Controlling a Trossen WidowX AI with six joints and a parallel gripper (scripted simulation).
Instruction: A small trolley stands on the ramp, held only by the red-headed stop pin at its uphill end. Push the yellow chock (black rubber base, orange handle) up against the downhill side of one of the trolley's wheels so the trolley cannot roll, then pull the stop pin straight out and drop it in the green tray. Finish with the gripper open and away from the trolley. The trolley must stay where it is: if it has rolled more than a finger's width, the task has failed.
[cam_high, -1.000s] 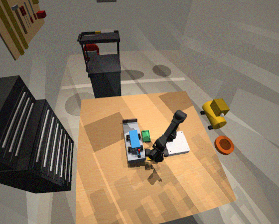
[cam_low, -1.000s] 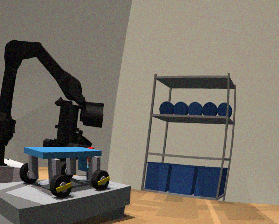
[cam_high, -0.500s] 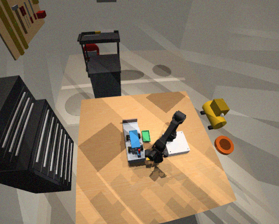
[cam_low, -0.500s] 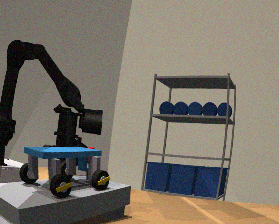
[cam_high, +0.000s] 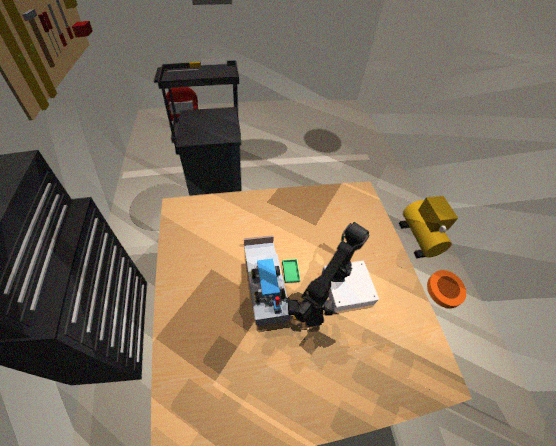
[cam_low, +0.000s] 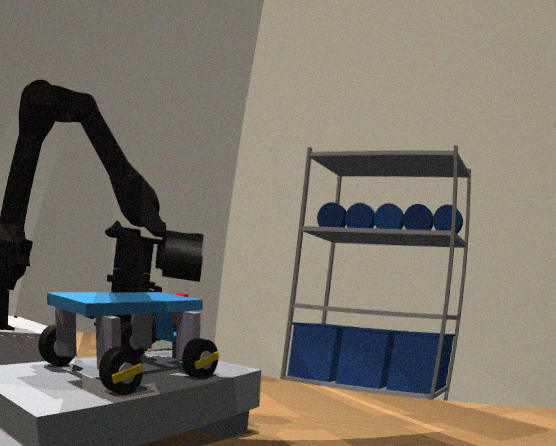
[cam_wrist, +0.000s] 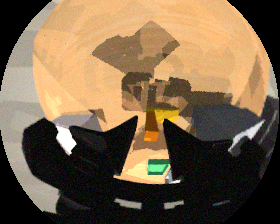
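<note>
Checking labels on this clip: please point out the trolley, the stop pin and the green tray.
trolley (cam_high: 267, 276), top view, on its blue deck.
stop pin (cam_high: 277, 300), top view, on its red head.
green tray (cam_high: 290, 270), top view, on its floor.

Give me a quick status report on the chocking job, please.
Gripper part open, empty, low beside the ramp. Yellow chock just beyond the fingertips, not yet at a wheel. Stop pin in, trolley on ramp.
</note>
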